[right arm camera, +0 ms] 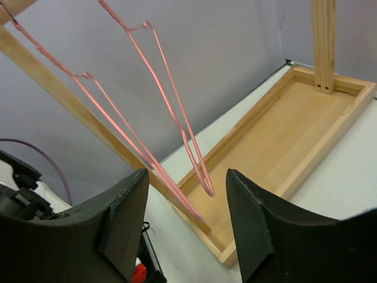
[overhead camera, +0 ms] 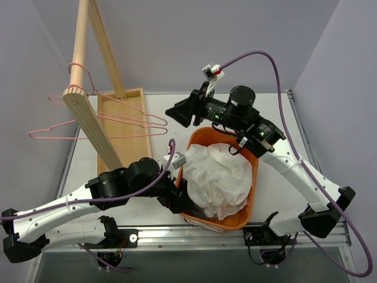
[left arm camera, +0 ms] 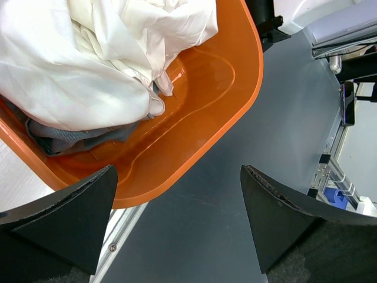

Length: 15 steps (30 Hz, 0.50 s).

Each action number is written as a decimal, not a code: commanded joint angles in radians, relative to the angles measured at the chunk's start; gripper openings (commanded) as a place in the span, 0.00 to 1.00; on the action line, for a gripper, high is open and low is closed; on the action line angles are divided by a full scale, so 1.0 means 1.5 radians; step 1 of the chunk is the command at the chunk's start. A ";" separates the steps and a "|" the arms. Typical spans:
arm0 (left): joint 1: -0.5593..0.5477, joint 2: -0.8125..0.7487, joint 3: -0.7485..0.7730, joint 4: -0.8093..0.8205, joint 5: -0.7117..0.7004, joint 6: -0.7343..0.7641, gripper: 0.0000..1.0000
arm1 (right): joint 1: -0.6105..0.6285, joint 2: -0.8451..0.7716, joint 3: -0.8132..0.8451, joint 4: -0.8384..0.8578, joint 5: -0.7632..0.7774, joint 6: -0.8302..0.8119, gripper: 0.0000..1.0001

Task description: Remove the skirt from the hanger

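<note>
Skirt (overhead camera: 218, 174) lies crumpled in the orange basket (overhead camera: 254, 177) at table centre (a bunched heap, no clear long axis), off the pink hanger (overhead camera: 126, 118). Hanger hangs bare on the wooden rack (overhead camera: 88, 121), long axis approx. L-R, tip twd right gripper (overhead camera: 174, 115); its jaws are partway apart, empty. Left gripper (left arm camera: 177, 177) gapes wide by the basket's rim, empty.

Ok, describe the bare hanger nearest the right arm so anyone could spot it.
Start at the wooden rack on the left, holding two pink wire hangers. This hanger stretches over the rack's tray toward the orange basket; the other hanger points the same way.
</note>
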 commanded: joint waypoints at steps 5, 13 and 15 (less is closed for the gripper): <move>-0.003 -0.010 -0.001 0.030 0.003 -0.014 0.94 | 0.003 -0.037 0.003 -0.104 0.169 -0.004 0.63; -0.003 -0.010 0.001 0.026 -0.004 -0.022 0.94 | 0.000 -0.098 -0.047 -0.185 0.326 0.010 0.84; -0.003 -0.012 0.001 0.024 -0.006 -0.023 0.94 | -0.001 -0.125 -0.065 -0.200 0.365 0.019 0.98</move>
